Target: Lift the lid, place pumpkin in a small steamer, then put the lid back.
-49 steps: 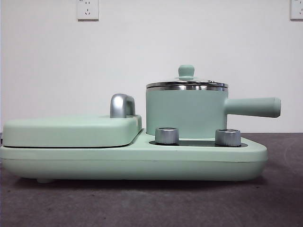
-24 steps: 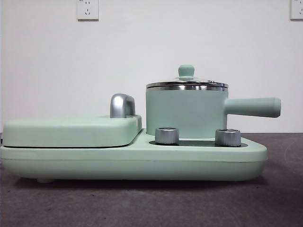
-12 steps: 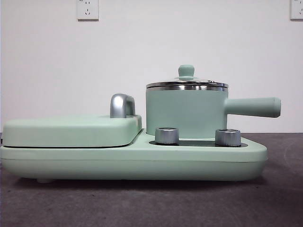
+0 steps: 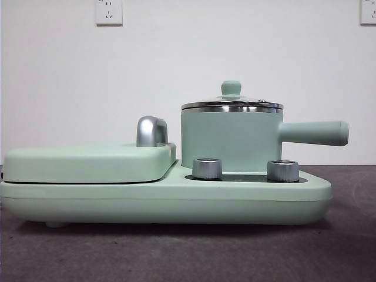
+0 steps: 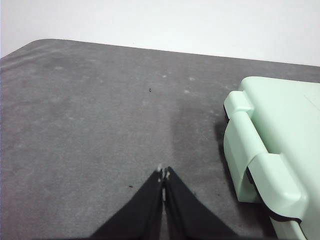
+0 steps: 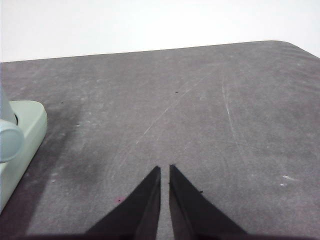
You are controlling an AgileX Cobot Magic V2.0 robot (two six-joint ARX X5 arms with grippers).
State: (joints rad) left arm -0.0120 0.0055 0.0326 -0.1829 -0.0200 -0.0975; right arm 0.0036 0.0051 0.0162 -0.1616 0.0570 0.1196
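One glass lid sits on the one small steamer; no pumpkin is in view. Left tool and right tool hover over bare surface, jaws together. Lifting should mean opening, then gripping the single knob squarely and rising straight.

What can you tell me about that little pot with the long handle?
The steamer is a mint-green cylinder with a shiny steel rim and a long straight handle sticking out sideways. It stands upright on the green cooker base, behind two steel dials. A round lid with a steel rim and a small green knob sits closed on top. Nothing else touches it, and its inside is hidden.
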